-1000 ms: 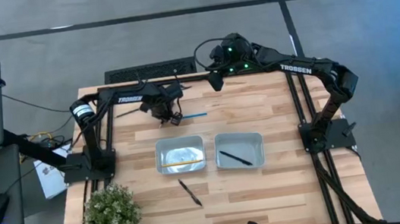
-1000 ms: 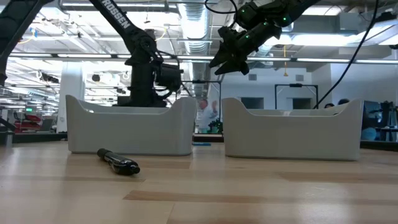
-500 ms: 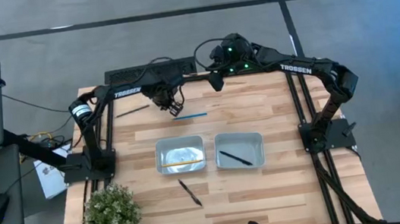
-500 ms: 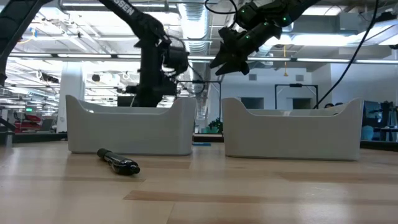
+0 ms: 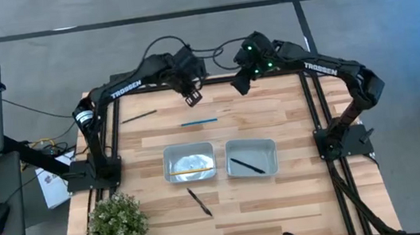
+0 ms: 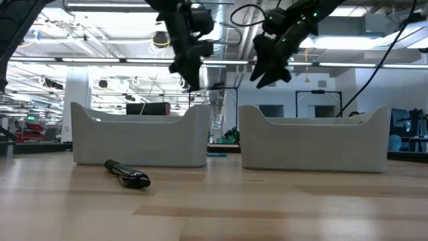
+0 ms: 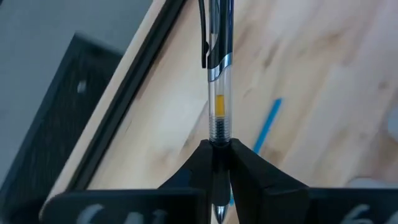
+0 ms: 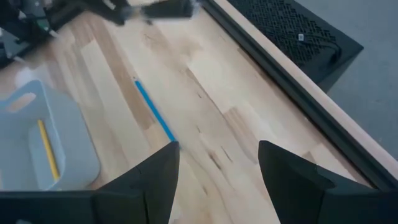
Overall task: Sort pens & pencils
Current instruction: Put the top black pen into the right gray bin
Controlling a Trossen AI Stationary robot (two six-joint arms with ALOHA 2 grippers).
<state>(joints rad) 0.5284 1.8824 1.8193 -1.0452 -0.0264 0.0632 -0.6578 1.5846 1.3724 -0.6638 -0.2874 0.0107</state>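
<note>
My left gripper (image 5: 191,97) hangs above the far edge of the wooden table (image 5: 285,204), its jaws pinched tight on a clear-barrelled pen (image 7: 217,81) with a black clip and a yellow band inside; the pen stands out straight from between my fingers (image 7: 249,171). My right gripper (image 5: 238,86) hovers near the same far edge, just to the right of the left one, its jaws spread wide and holding nothing, as its dark fingers (image 8: 158,174) show in the right wrist view. Below both grippers, a light blue pencil (image 5: 198,122) lies flat on the bare wood, apart from everything else. Nearer the middle sit two grey trays side by side: the left tray (image 5: 168,153) holds a yellow pencil (image 5: 190,170), and the right tray (image 5: 269,144) holds a black pen (image 5: 246,166) lying slantwise. In front of the left tray another black pen (image 5: 199,201) rests on the table, also seen close up in the low view. One more dark stick (image 5: 138,117) lies near the far left of the table, beside my left arm's frame; whether it is pen or pencil I cannot tell. A small potted plant (image 5: 117,223) stands at the near left corner.
</note>
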